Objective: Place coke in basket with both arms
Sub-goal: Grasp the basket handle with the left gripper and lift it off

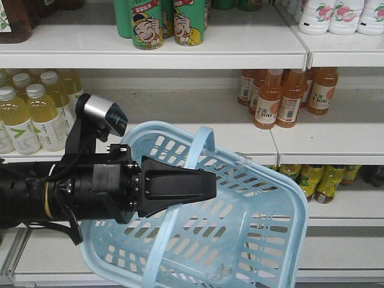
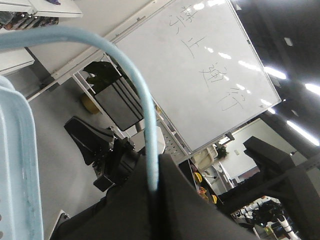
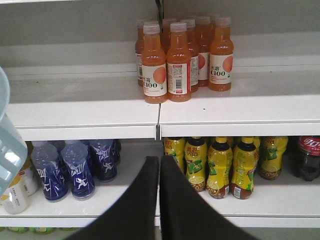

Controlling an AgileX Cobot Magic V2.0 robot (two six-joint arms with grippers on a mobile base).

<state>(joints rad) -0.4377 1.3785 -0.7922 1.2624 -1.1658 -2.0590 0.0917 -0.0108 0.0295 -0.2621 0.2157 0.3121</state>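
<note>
Coke (image 3: 310, 159) stood on the lower shelf (image 3: 285, 207), half cut off by the picture's right edge. The left gripper (image 1: 207, 185) clamped the handle (image 1: 201, 144) of the tilted basket (image 1: 270, 198), hiding part of it; the right gripper (image 3: 159, 167) was pressed closed, empty.

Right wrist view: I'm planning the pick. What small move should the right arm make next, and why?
Probably shift the right gripper rightward and open it: it is shut and empty, pointing at the yellow bottles, while the coke stands at the far right of the lower shelf. The left gripper holds the basket by its handle.
</note>
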